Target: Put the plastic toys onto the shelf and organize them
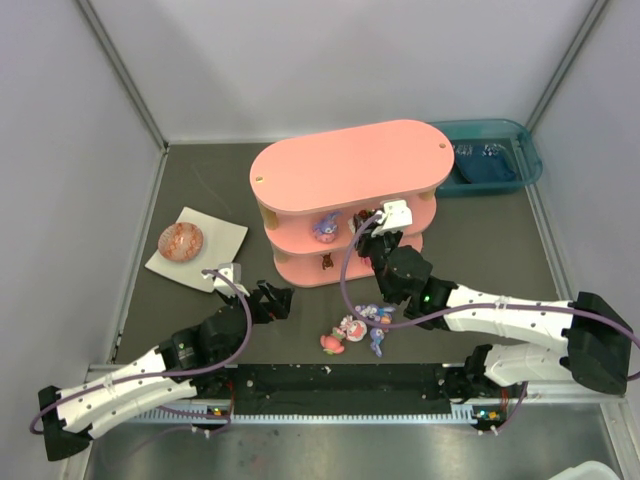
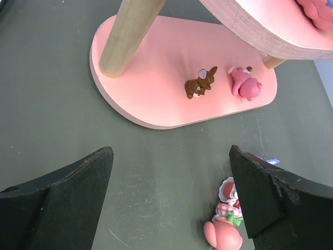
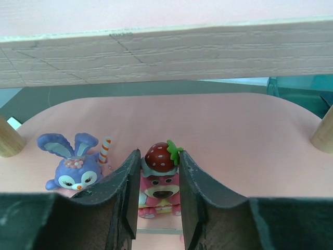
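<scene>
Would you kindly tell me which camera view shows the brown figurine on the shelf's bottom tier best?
The left wrist view: the brown figurine sits large and unobstructed on the shelf. The top external view shows it only as a dark speck; the right wrist view misses it.

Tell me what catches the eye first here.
The pink three-tier shelf dominates the middle of the table. On its middle tier, the right gripper brackets a strawberry-capped bear beside a purple bunny. More toys lie clustered on the table before the shelf.
</scene>
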Motion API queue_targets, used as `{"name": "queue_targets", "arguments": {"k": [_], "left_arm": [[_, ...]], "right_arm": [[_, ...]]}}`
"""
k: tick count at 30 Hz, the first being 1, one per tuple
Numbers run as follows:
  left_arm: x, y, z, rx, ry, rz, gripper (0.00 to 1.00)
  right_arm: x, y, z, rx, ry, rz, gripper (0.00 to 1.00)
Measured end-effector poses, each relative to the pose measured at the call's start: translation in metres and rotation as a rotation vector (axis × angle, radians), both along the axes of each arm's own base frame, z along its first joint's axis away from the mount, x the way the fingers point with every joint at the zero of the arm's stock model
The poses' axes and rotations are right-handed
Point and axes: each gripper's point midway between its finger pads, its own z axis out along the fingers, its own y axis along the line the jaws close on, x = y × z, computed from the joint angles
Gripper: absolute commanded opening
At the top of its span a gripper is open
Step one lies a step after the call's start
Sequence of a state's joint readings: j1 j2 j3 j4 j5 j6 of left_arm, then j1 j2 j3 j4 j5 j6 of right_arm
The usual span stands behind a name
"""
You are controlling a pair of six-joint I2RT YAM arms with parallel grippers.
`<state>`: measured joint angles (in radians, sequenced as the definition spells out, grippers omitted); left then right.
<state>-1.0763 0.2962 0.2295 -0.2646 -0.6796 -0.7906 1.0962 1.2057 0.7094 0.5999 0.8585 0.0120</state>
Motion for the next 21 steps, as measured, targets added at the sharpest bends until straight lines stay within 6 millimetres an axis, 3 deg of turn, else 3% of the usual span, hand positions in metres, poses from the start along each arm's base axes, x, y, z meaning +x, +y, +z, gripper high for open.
{"name": "queue_targets", "arguments": {"k": [7,17,21], "left_arm": [[0.000,0.000,0.000,-0.002,-0.001,0.000,0.99],[0.000,0.003,-0.001,0.004,0.000,0.010,0.99],[0.000,0.003,-0.001,0.005,0.000,0.010,0.99]], "right_arm": [[0.000,0.001,0.000,0.006,0.002,0.004,0.44],[-0.002,-0.002,0.007,0.030,-0.011,0.004,0.50],[-0.004,-0.006,0.012,0.048,-0.022,0.004,0.60]]}}
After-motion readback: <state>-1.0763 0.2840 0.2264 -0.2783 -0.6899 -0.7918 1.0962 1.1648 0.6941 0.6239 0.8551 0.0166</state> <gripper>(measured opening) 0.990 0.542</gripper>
